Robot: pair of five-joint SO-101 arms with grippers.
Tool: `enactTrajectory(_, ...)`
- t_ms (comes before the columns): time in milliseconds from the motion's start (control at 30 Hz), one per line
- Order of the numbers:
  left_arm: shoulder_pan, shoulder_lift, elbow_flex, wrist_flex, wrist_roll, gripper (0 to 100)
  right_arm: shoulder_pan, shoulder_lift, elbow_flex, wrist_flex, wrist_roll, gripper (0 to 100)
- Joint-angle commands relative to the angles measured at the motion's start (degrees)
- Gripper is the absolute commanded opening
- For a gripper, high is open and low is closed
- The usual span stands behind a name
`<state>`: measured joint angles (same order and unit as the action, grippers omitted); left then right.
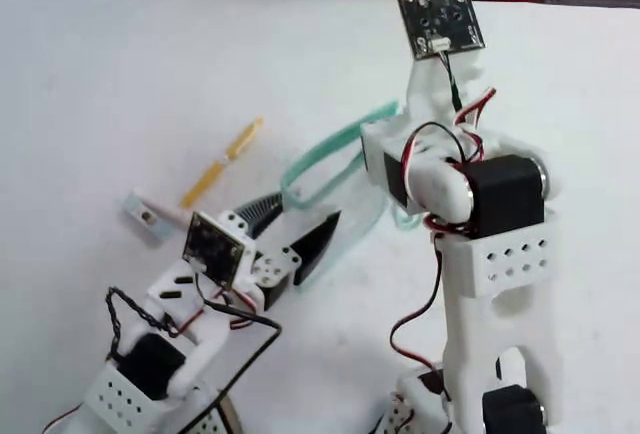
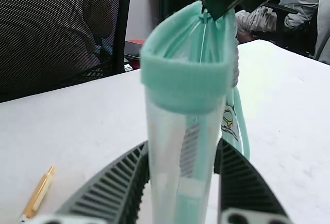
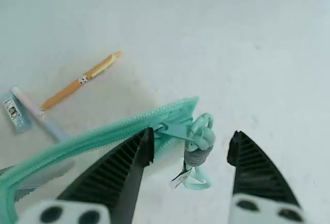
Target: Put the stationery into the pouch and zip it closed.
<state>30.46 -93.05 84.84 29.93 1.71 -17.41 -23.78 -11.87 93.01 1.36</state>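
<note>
Across the high view, a white table (image 1: 110,74). From 5 o'clock, rising over the middle, the bulky right arm (image 1: 490,244), covering its own gripper and the 3 o'clock end of the pouch. From 7 o'clock, the lower left arm (image 1: 125,394), cut off at the frame edge.

At the table's middle, the pouch (image 1: 325,159): clear walls, mint-green zip bands, slanting from 7 to 1 o'clock, the two bands apart along much of the length. Clamped at its 7 o'clock end by the left gripper (image 1: 308,212), ribbed fingers (image 2: 116,190) pressed against either side, the gap filled by the pouch alone. Inside, through the clear wall, a pale striped object (image 2: 190,149), too blurred to name.

At the far end, the right gripper (image 3: 192,136), spread wide and holding nothing: one fingertip against the zip band by the slider, the other well clear, the zip pull (image 3: 200,131) between them.

At 9 o'clock of the pouch, apart from it, a yellow pen (image 1: 222,162). At 8 o'clock of the pen, a small pale-blue item (image 1: 148,216) touching a pale stick (image 3: 31,105); hard to tell what either is.
</note>
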Motion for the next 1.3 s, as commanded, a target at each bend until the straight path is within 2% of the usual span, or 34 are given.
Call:
enactTrajectory(0,-0.48,-0.4,-2.29,0.0,0.26,20,0.75,-0.13,2.73,-3.47,0.26,23.0)
enactTrajectory(100,-0.57,-0.57,-4.13,1.23,0.26,20,0.75,-0.13,5.01,-4.7,0.09,23.0)
enactTrajectory(333,-0.92,-0.57,-25.58,29.45,0.62,25,0.84,-0.22,5.45,-4.53,-0.18,23.0)
enactTrajectory(433,-5.76,-0.57,-32.0,36.48,0.09,28,0.84,-0.22,5.45,-4.35,-0.09,23.0)
enactTrajectory(500,-12.0,-0.57,-34.2,37.1,-2.73,29,0.84,-0.22,5.54,-4.26,0.18,23.0)
enactTrajectory(633,-22.99,-0.13,-36.84,36.04,-16.7,29,0.84,-0.22,5.63,-4.18,0.18,23.0)
enactTrajectory(733,-29.76,4.26,-37.1,34.11,-18.37,27,0.84,-0.57,5.71,-4.18,0.0,23.0)
enactTrajectory(867,-37.14,21.32,-41.41,32.53,-19.96,25,0.84,-3.56,5.8,-3.65,-0.18,23.0)
enactTrajectory(1033,-38.11,47.08,-50.73,32.97,-19.96,26,0.84,-8.04,9.58,-4.97,0.18,23.0)
enactTrajectory(1167,-37.05,63.6,-58.99,33.05,-27.6,27,0.84,-10.77,16.53,-9.98,0.18,23.0)
enactTrajectory(1267,-35.65,74.59,-63.91,35.25,-37.1,27,0.84,-12.09,19.96,-12.09,0.18,23.0)
